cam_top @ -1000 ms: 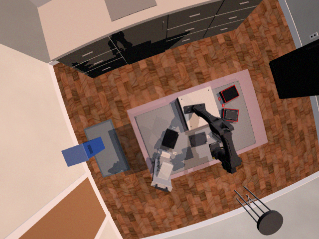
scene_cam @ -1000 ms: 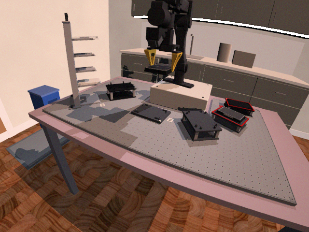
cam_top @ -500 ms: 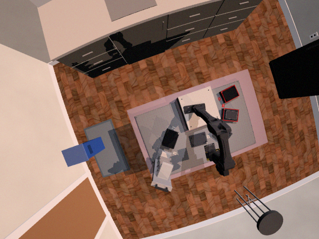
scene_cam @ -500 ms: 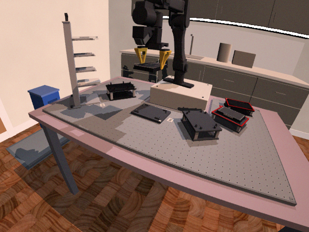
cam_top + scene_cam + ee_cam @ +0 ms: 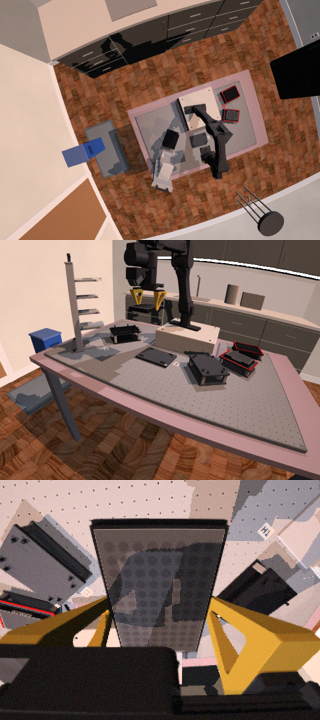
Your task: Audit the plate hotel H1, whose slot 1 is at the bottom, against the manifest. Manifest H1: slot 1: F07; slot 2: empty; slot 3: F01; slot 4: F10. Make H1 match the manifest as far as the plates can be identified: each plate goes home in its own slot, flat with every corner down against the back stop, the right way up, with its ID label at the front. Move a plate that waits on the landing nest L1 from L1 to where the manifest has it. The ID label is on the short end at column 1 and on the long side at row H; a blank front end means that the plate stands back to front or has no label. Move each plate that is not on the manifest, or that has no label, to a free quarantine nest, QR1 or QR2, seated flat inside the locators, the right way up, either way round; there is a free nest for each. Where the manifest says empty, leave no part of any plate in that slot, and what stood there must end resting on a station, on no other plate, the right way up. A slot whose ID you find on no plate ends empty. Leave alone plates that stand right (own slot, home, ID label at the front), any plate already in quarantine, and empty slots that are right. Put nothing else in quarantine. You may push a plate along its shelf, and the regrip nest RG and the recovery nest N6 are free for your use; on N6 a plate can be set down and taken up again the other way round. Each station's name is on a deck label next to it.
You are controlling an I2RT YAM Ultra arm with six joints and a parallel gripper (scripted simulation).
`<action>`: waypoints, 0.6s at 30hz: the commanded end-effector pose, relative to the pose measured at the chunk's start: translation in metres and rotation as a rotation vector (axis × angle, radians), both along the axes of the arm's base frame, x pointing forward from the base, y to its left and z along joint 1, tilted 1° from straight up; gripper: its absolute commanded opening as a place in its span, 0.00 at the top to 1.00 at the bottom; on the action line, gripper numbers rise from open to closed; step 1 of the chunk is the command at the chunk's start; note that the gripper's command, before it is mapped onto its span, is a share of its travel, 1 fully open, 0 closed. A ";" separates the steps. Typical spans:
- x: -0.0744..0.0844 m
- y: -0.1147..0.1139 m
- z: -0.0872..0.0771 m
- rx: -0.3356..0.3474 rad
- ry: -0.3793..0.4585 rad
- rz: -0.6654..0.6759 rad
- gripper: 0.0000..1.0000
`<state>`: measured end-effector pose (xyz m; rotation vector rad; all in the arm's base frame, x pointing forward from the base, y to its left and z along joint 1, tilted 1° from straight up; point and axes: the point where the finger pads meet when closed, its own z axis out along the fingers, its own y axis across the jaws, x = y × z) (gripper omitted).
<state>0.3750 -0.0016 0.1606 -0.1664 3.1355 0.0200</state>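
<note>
With my claw (image 5: 147, 299) clamped across a plate (image 5: 159, 587), I should carry it level, high above the bench (image 5: 165, 405), toward the hotel (image 5: 73, 304).

The fingers (image 5: 158, 299) are yellow, and the arm (image 5: 184, 289) is black. The plate (image 5: 160, 587) between them is dark grey with rows of round dots. The surface (image 5: 240, 405) is grey with tiny dots, and its edge is pink. Two nests on the right (image 5: 239, 360) have red rims. The block under the arm (image 5: 170, 339) is cream. The floor (image 5: 124, 454) is brown wood in patches. A bin (image 5: 45, 339) on the far left is blue.
</note>
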 end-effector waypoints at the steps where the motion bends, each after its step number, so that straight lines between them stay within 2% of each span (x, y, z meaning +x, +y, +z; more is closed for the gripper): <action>1: -0.001 -0.008 0.005 0.000 -0.014 -0.017 0.14; 4: -0.002 -0.011 0.005 0.000 -0.014 -0.033 0.14; 18: -0.012 -0.057 0.004 0.001 -0.011 -0.267 0.14</action>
